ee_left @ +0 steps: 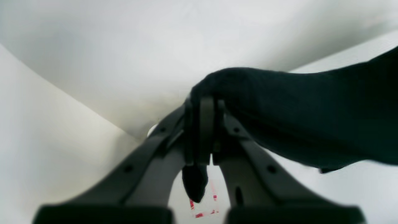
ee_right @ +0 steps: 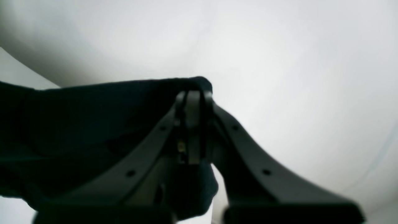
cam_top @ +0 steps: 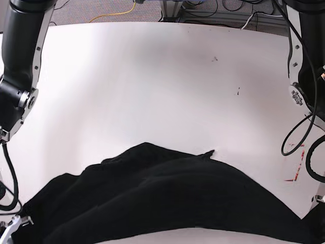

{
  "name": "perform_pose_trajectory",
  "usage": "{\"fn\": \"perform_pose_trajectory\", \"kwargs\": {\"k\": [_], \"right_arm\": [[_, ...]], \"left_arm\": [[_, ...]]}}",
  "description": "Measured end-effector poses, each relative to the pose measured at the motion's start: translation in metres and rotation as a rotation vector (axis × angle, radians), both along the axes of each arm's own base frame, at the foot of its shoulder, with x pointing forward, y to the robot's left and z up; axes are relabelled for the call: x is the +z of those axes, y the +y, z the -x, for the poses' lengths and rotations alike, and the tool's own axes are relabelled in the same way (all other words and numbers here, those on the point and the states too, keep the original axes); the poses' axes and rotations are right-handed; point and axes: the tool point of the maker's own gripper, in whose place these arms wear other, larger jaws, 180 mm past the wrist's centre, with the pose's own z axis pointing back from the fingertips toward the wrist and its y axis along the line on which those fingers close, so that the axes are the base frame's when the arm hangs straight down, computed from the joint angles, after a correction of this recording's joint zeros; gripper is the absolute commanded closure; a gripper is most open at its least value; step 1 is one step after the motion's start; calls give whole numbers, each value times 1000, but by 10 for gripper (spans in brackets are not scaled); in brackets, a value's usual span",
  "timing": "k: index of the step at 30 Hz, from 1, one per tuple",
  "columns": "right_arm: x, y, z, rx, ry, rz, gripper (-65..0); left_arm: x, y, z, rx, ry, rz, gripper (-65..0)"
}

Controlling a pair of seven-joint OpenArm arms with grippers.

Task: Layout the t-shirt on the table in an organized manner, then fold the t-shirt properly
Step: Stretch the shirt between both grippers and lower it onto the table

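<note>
The black t-shirt (cam_top: 167, 198) hangs stretched across the near side of the white table (cam_top: 152, 76), and its far edge hangs above the tabletop. No print shows. In the left wrist view my left gripper (ee_left: 203, 104) is shut on a bunched edge of the t-shirt (ee_left: 311, 118), which runs off to the right. In the right wrist view my right gripper (ee_right: 193, 96) is shut on another edge of the t-shirt (ee_right: 77, 124), which runs off to the left. Both gripper tips are out of the base view at its lower corners.
Red tape marks (cam_top: 297, 162) lie on the table by the right arm (cam_top: 304, 76); they also show under the left gripper (ee_left: 203, 207). The other arm (cam_top: 20, 66) stands at the left edge. Cables (cam_top: 114, 15) lie on the floor beyond the far edge.
</note>
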Motion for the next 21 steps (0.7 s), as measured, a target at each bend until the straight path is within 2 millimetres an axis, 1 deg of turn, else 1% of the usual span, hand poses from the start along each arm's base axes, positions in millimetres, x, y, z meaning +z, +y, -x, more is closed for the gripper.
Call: {"fn": "perform_pose_trajectory", "kwargs": {"k": [2,4,8,10,11,13,14,16,17,18,21], "right_arm": [[-11,2,3,2,14,15,0],[-20,9,8,20,20,45,0],[-39,19,17,28,33,77,0],[-50,24,22,40,45,97,0],[-58,22,25,39,58,90,0],[-69,21,29,52,64,56,0],[-77,14,30,31,85,48,0],[-92,3,32,-5,117,19,0],[-98,-2,33,-20,131,13,0],[-104,-4,35,-31,148,0,0],[-120,-2,41,-2,178,-33,0]], "left_arm": [[-5,-2,3,2,3,-14,0],[-10,-4,6,-3,4,-22,0],[-35,-6,11,0,52,-41,0],[-51,-8,14,-2,87,-48,0],[-56,-8,15,-3,96,-51,0],[-68,-9,18,-4,123,-54,0],[-72,-8,20,1,130,-59,0],[-88,-8,26,4,160,-56,0],[-91,-5,28,9,161,-44,0],[-100,-4,32,11,176,-30,0],[-124,0,39,18,235,-22,0]]}}
